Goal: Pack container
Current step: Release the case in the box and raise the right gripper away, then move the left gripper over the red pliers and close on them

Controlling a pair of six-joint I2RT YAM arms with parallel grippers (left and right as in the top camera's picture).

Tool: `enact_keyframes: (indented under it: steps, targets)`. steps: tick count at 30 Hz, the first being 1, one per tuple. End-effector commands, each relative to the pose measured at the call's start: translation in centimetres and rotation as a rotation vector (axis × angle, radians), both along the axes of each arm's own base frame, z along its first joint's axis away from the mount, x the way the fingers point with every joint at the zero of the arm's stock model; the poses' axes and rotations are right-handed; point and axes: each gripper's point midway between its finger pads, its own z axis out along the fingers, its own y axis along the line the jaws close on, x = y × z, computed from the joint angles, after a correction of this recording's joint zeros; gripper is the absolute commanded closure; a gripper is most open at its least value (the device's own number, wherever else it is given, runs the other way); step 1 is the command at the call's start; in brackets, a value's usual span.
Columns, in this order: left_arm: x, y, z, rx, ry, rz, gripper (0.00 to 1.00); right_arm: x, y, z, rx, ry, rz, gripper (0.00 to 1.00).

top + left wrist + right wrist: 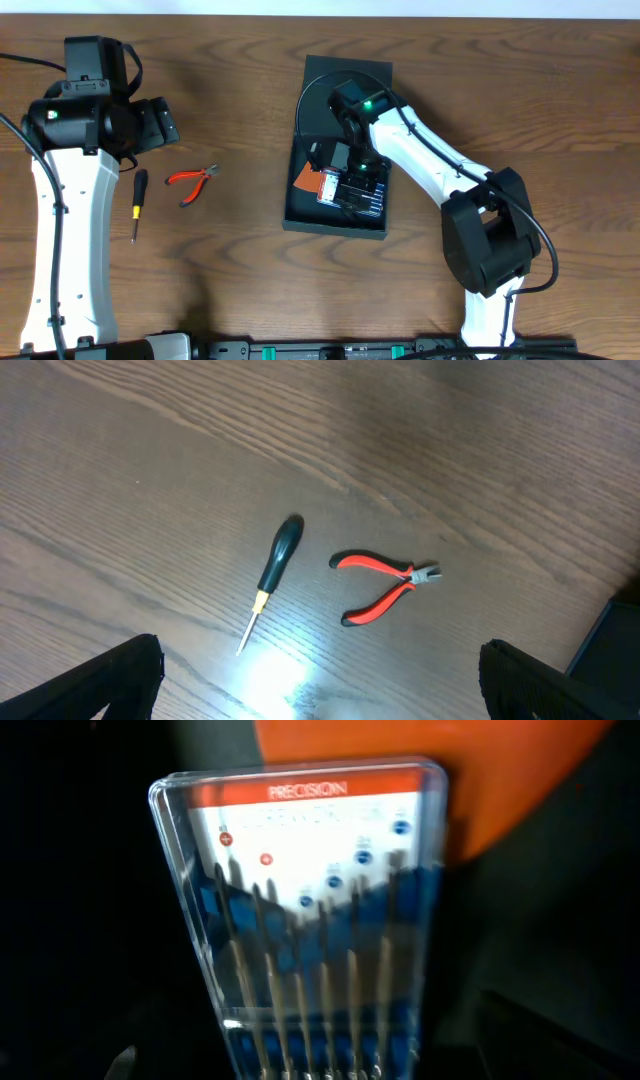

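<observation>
The container (335, 229) lay open in the middle of the table (240, 290), its flap lid thrown back toward the far edge so the tray stayed reachable from above. The right gripper (352, 172) reached down into it over a clear case of precision screwdrivers (310, 920), which rested flat across an orange item (305, 180), probably to save room. That pincer was wide open, not pinching the case. Toward the left edge, the left gripper (158, 124) hung spread wide above a black-handled screwdriver (272, 575) and red pliers (408, 574). The two tools lay apart on bare wood, seemingly waiting to be packed.
</observation>
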Motion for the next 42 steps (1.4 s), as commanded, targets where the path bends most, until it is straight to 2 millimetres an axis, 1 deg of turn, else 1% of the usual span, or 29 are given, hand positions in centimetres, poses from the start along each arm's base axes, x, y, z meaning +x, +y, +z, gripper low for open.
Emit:
enact_keyframes:
  steps: [1, 3, 4, 5, 6, 8, 9, 10, 12, 15, 16, 18, 20, 22, 25, 27, 30, 32, 36, 39, 42]
  targets:
    - [0.0, 0.2, -0.5, 0.005, 0.019, 0.001, 0.01, 2.1, 0.9, 2.7, 0.010, -0.077, -0.052, 0.01]
    - [0.0, 0.2, -0.5, 0.007, 0.020, -0.003, 0.01, 3.0, 1.2, 4.7, 0.029, -0.106, -0.081, 0.01]
    - [0.0, 0.2, -0.5, 0.014, 0.024, -0.018, 0.02, 3.6, 1.4, 6.0, 0.042, -0.128, -0.096, 0.01]
    - [-0.1, 0.2, -0.5, 0.028, 0.036, -0.049, 0.02, 4.1, 1.5, 7.1, 0.054, -0.147, -0.106, 0.01]
    - [-0.2, 0.2, -0.6, 0.044, 0.050, -0.088, 0.02, 4.8, 1.5, 8.6, 0.066, -0.179, -0.128, 0.01]
    - [-0.5, 0.2, -0.7, 0.081, 0.083, -0.176, 0.02, 6.6, 0.9, 11.4, 0.074, -0.267, -0.210, 0.01]
    - [-0.6, 0.2, -0.8, 0.107, 0.106, -0.240, 0.02, 8.0, 0.0, 13.4, 0.069, -0.337, -0.292, 0.01]
    - [-0.7, 0.1, -0.8, 0.129, 0.123, -0.298, 0.01, 8.8, -0.7, 14.6, 0.064, -0.381, -0.352, 0.01]
    - [-0.6, -0.5, -0.9, 0.146, 0.140, -0.429, 0.02, 10.8, -3.1, 18.1, 0.064, -0.491, -0.539, 0.01]
    - [-0.2, -2.2, -1.5, 0.115, 0.144, -0.607, 0.02, 12.3, -7.1, 22.1, 0.103, -0.575, -0.787, 0.01]
    - [-0.1, -2.6, -1.8, 0.099, 0.146, -0.636, 0.02, 12.4, -8.3, 23.0, 0.119, -0.585, -0.851, 0.01]
    - [0.3, -3.0, -2.9, 0.065, 0.167, -0.654, 0.02, 12.6, -11.4, 24.4, 0.143, -0.599, -1.003, 0.01]
    - [0.5, -3.1, -4.6, 0.036, 0.215, -0.658, 0.01, 12.5, -14.1, 24.9, 0.143, -0.598, -1.111, 0.01]
    - [0.5, -3.2, -6.8, 0.005, 0.278, -0.662, 0.02, 12.2, -16.5, 24.7, 0.120, -0.581, -1.175, 0.01]
    - [-0.4, -3.3, -10.6, -0.045, 0.385, -0.668, 0.02, 11.4, -19.9, 23.8, 0.060, -0.542, -1.247, 0.01]
    - [-0.8, -3.9, -12.6, -0.081, 0.410, -0.700, 0.02, 10.9, -21.8, 23.4, 0.035, -0.523, -1.306, 0.01]
    - [-2.1, -5.1, -15.3, -0.142, 0.432, -0.788, 0.02, 10.2, -24.7, 22.8, 0.006, -0.497, -1.404, 0.01]
    - [-2.5, -5.9, -16.2, -0.174, 0.425, -0.828, 0.01, 9.6, -26.1, 22.6, -0.017, -0.481, -1.437, 0.01]
    - [-2.7, -6.8, -16.7, -0.172, 0.427, -0.873, 0.02, 8.9, -28.2, 22.4, -0.040, -0.470, -1.485, 0.01]
    - [-2.8, -7.2, -16.7, -0.161, 0.435, -0.887, 0.01, 8.7, -29.1, 22.3, -0.048, -0.468, -1.507, 0.01]
    - [-2.9, -7.4, -16.7, -0.158, 0.445, -0.884, 0.01, 8.6, -29.5, 22.1, -0.055, -0.462, -1.517, 0.01]
